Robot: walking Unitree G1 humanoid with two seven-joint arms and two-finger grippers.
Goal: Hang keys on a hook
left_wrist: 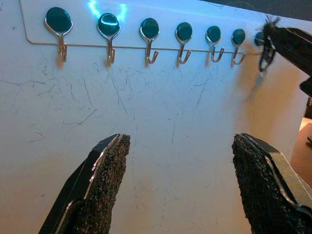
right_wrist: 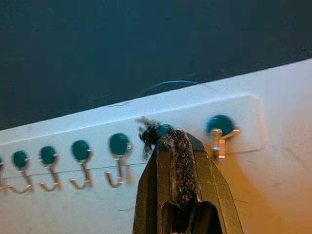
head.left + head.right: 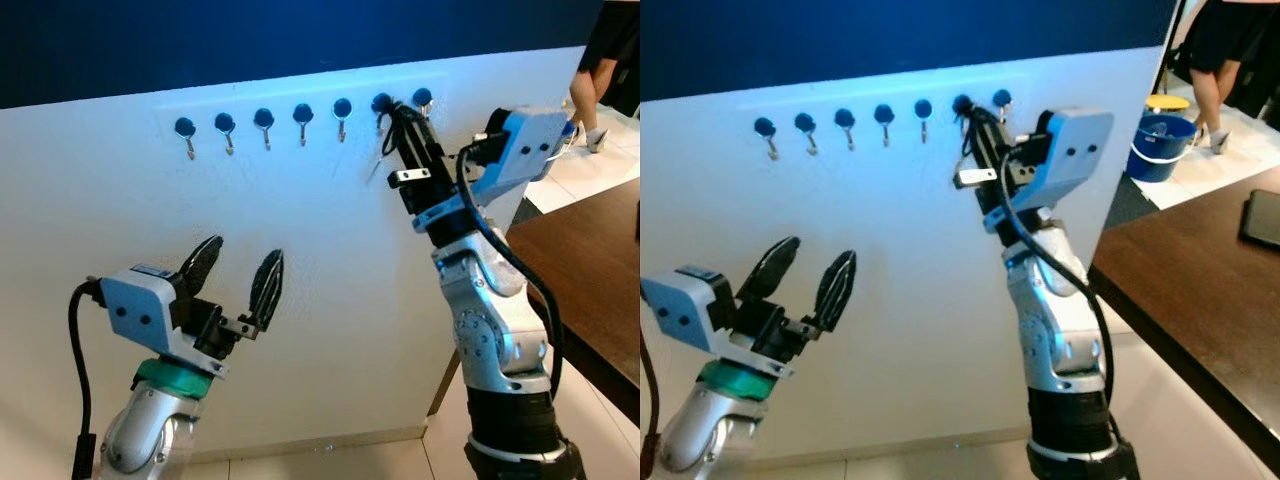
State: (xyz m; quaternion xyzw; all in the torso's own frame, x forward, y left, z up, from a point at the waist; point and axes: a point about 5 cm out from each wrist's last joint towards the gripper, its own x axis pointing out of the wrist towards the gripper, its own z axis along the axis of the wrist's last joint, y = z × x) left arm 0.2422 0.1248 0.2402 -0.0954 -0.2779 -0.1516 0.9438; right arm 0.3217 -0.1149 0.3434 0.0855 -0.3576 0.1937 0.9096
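Your right gripper [image 3: 397,112] was raised against the white wall [image 3: 330,330], its fingers pressed together on the keys [image 3: 378,160] at the second hook from the right [image 3: 381,103] in the row of seven round-headed hooks [image 3: 303,114]. What could be made out of the keys was a thin pale piece hanging down and slightly leftward below that hook, its long axis close to vertical, with a dark frayed tuft [image 2: 146,134] poking out beside the fingertips in the right wrist view; you could not tell whether the ring was over the hook. The last hook on the right [image 2: 219,127] sat bare just beside the fingers, and the five hooks to the left were bare as well. Your left gripper [image 3: 238,275] hovered lower and to the left, near the wall, its fingers wide apart and holding nothing, pointing up toward the hook row. To the right, a dark brown worktop [image 3: 590,260] stood near the right arm. Farther off on the tiled floor [image 3: 1230,165] stood a blue bucket [image 3: 1158,145], its contents not visible, with a person's legs [image 3: 1215,100] next to it.
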